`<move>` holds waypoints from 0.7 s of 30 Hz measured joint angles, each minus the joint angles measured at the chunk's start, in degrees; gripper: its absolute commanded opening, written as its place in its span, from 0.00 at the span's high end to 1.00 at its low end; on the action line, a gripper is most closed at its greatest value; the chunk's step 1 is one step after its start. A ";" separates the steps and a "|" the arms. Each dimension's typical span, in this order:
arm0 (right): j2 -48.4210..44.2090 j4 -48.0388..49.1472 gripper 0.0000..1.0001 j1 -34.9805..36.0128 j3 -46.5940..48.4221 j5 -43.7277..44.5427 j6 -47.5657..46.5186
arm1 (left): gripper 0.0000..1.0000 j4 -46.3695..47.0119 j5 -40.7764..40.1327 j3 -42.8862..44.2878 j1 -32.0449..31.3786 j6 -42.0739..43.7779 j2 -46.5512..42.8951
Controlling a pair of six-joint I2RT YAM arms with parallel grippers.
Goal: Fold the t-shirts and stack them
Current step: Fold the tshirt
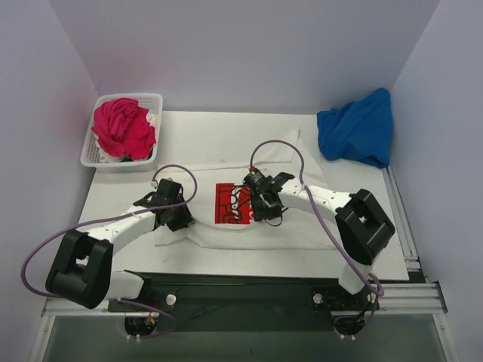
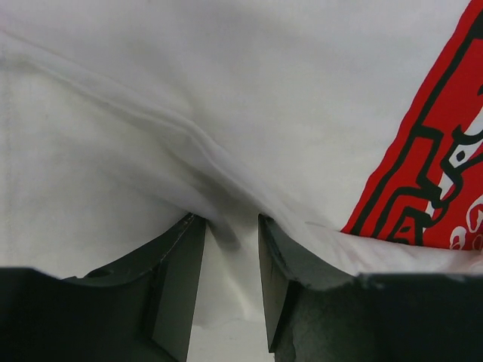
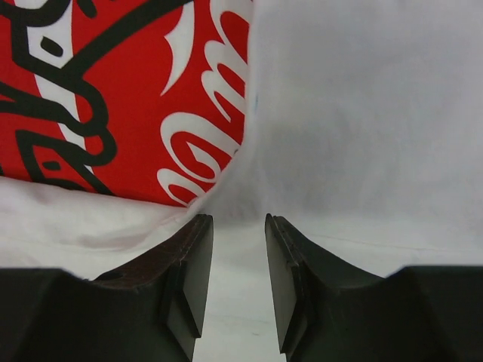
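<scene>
— Closest in, black fingers (image 2: pixel 177 279) of the left tool (image 2: pixel 230 226) sit low over the large white cloth t-shirt with a red rectangular chest print (image 1: pixel 226 235). They stand apart, and a raised crease of the white cloth runs right up to the gap.

— Pinched?

— Doesn't look it. The crease only reaches the tips.

— And the right tool (image 3: pixel 238 222)?

— Down on the same shirt, by the edge of the red print (image 3: pixel 113 98). Its fingers are spread, with nothing between them.

— Where's the shirt?

— Spread, creased, across the middle of the white surface (image 1: pixel 113 188), under both tools. A crumpled bright blue t-shirt (image 1: pixel 358 128) lies at the far right corner, well apart. A bundled magenta-pink t-shirt (image 1: pixel 122 127) fills the white plastic lattice basket (image 1: pixel 90 151) at the far left.
</scene>
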 measured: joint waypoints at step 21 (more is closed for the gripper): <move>10.99 3.48 0.69 -7.37 8.59 -0.33 -1.64 | 0.53 -11.39 -10.51 1.11 -0.63 -3.32 -3.06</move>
